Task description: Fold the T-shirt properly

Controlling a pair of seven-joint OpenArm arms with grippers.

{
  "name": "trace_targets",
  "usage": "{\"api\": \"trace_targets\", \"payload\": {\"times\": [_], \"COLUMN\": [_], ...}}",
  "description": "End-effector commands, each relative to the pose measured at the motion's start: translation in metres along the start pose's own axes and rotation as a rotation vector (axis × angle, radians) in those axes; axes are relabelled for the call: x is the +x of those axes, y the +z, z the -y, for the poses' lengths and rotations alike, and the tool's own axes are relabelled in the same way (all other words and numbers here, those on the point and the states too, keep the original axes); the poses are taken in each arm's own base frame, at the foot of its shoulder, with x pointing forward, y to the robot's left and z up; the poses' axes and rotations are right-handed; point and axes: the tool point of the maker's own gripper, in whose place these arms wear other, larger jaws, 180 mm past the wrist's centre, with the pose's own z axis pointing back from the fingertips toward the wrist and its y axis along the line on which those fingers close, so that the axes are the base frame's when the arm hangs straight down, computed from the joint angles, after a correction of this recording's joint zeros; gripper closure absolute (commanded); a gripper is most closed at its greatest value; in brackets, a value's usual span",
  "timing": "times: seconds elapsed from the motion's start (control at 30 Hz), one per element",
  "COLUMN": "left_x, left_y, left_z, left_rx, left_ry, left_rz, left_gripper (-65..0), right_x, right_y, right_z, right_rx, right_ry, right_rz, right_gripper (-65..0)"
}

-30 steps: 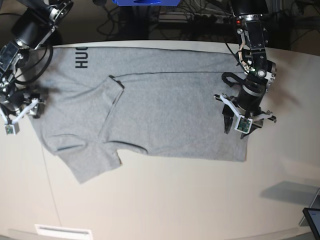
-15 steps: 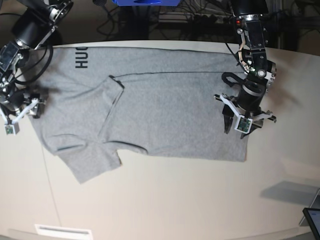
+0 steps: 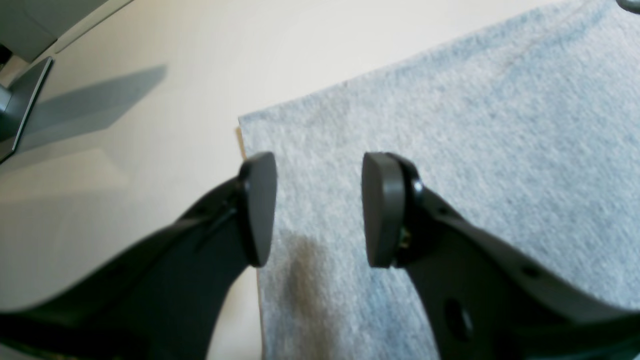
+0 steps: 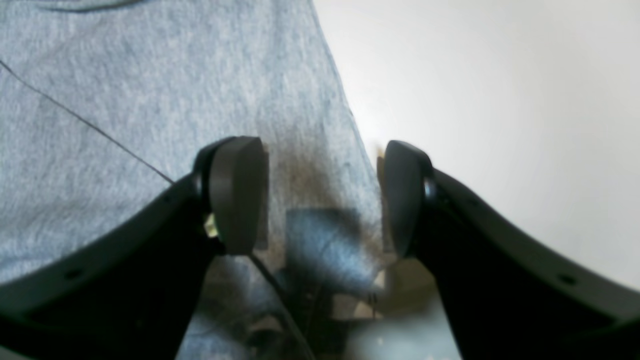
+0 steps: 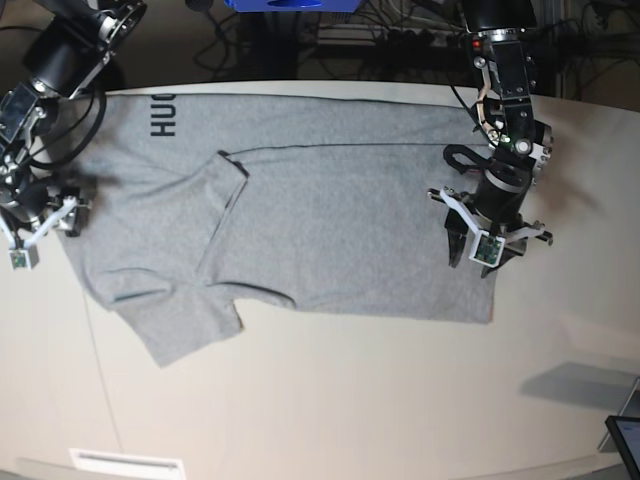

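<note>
The heather-grey T-shirt [image 5: 340, 230] lies spread flat across the cream table [image 5: 350, 400], black lettering [image 5: 163, 115] showing at its far left corner. One sleeve [image 5: 225, 200] is folded over the body; the other sleeve [image 5: 185, 330] sticks out toward the front. My left gripper [image 5: 472, 262] stands open over the shirt's right edge near the front corner; in the left wrist view its gripper [image 3: 317, 210] straddles the T-shirt [image 3: 475, 125] just inside that edge. My right gripper [image 5: 62, 215] is open at the left edge, its gripper [image 4: 322, 195] spanning the border of the T-shirt [image 4: 150, 90].
A blue object [image 5: 290, 4] and cables sit behind the table's far edge. A dark screen corner [image 5: 625, 440] shows at the front right, seen as a dark panel [image 3: 20, 100] from the left wrist. A white label [image 5: 125, 462] lies at the front left.
</note>
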Motion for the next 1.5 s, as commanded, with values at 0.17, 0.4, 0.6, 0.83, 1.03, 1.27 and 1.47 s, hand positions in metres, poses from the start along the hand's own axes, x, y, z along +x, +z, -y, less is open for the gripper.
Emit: {"api": "trace_targets", "payload": {"times": [0.17,0.4,0.6,0.83,1.03,1.27,1.47], "left_x": [0.016,0.016,0.013,0.013,0.008,-0.005,-0.022], "left_y": [0.001,0.001,0.0,0.0,0.0,0.003,0.0], "left_z": [-0.007,-0.007,-0.001,0.003,0.004,0.008,0.011], "left_rx": [0.02,0.02,0.012,0.011,0.009,-0.003,-0.012], "left_ry": [-0.005,-0.005,0.014,0.022,0.021,0.025,0.042], "left_rz": [0.054,0.052,0.045,0.043,0.031,0.001,-0.042], "left_gripper": [-27.2,-27.2,-27.2,-27.2,-27.2,-27.2,-27.2], "right_x": [0.019,0.017,0.017,0.023,0.027,0.045,0.064], "right_y": [0.005,0.004,0.005,0.015,0.022,0.022,0.011], "right_z": [0.006,0.005,0.005,0.01,0.014,0.011,0.008], "right_rx": [-0.01,-0.008,-0.012,-0.038,-0.064,-0.056,0.067], "right_ry": [0.004,0.003,0.006,0.032,0.051,0.048,-0.038], "right_rz": [0.061,0.058,0.056,0.073,0.027,0.029,0.046], "right_gripper": [-36.7,-36.7,-36.7,-37.0,-37.3,-45.4,-46.0]}}
